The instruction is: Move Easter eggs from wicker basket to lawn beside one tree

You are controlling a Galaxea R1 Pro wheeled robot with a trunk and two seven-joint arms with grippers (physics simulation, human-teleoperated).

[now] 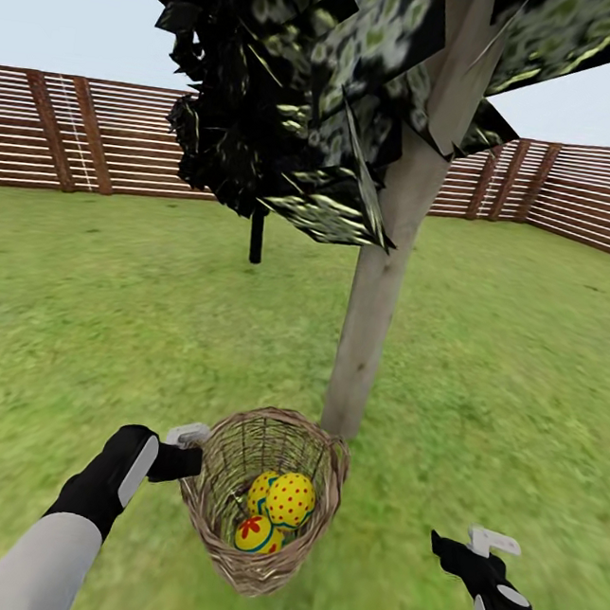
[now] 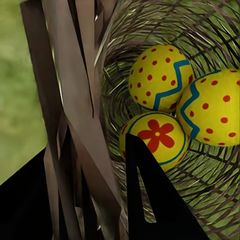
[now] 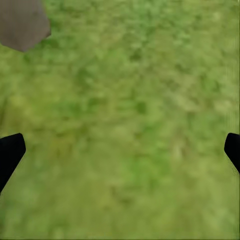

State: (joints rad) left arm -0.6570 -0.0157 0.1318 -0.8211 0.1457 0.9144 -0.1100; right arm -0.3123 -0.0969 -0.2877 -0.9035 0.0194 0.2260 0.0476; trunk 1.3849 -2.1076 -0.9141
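Note:
My left gripper (image 1: 189,460) is shut on the rim of the wicker basket (image 1: 232,434), which hangs tilted just in front of the foot of the pale-trunked tree (image 1: 377,304). All three Easter eggs lie inside: a dotted one (image 1: 292,498), one half hidden behind it (image 1: 259,490), and the flower egg (image 1: 255,534). In the left wrist view the basket wall (image 2: 75,125) sits between my fingers (image 2: 150,200), with the flower egg (image 2: 155,137) and two zigzag eggs (image 2: 160,75) (image 2: 212,107) beyond. My right gripper (image 1: 468,545) stands open and empty over the lawn (image 3: 125,100).
A thin black-trunked tree (image 1: 256,237) stands further back on the grass. A brown slat fence (image 1: 78,134) rings the garden. The trunk's base (image 3: 22,22) shows near my right gripper. Open grass lies on both sides of the tree.

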